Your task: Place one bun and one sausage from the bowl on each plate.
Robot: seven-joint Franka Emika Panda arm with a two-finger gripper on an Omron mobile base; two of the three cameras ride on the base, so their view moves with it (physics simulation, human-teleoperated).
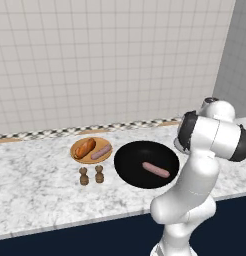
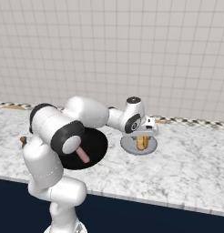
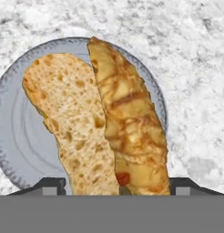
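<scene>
The jaws [image 3: 114, 184] stand wide around the near end of a bun [image 3: 100, 123], their 2 dark tips [image 3: 52, 185] showing on either side of it at the bottom of the hand view; whether they press on it cannot be told. The bun is split lengthwise, 1 half pale and porous, the other glossy and browned, and it lies across the grey plate [image 3: 13, 136], a small round dish with a ribbed rim. In the right base view this grey plate [image 2: 139, 146] sits on the speckled marble tabletop [image 2: 186, 168], just right of the black bowl [image 2: 93, 150], with the hand directly over it. Bare tabletop lies open to the plate's right and toward the front edge, where a dark blue cabinet face drops away. The bowl [image 1: 146, 164], wide, shallow and matte, holds 1 pink sausage [image 1: 156, 170]. To its left, close by, the tan wooden plate [image 1: 91, 150] carries a bun [image 1: 84, 148] and a sausage [image 1: 101, 153] side by side. 2 small brown shakers [image 1: 91, 175] stand just in front of that plate, near the bowl's left rim. A white tiled wall [image 1: 110, 60] closes off the back.
</scene>
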